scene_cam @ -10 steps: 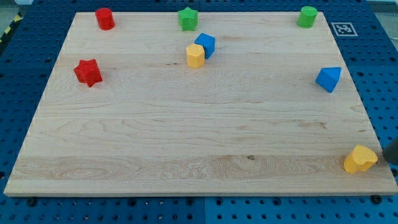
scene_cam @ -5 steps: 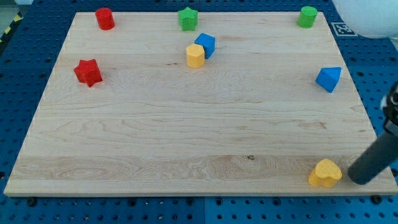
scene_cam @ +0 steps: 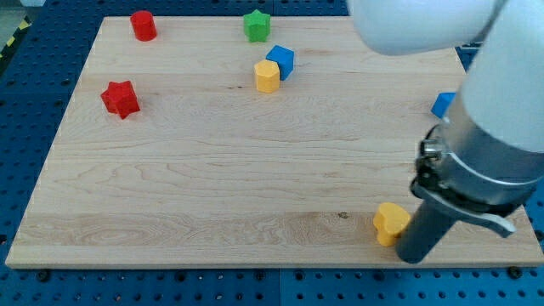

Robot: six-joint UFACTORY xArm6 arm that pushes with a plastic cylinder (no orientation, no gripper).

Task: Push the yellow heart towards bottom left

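A pale wooden board with fine horizontal grain lies on a blue pegboard table dotted with holes. At the view's left a red star block sits near the board's left edge, and above it, close to the top edge, stands a red cylinder block. Farther right along the top edge is a green star block. Below it a yellow block of blunt, roughly hexagonal shape touches a blue cube at its upper right. All the blocks look smooth and matte, like moulded plastic. Towards the view's bottom right, the yellow heart rests on the board near the bottom edge, well apart from the other blocks. The arm carries no jaws, only a straight dark rod; my tip stands just beside the heart on its right and slightly below, seemingly touching it. Above the rod the arm's dark collar and big white, glossy body fill the view's right, hiding most of a blue block of which only a corner shows.
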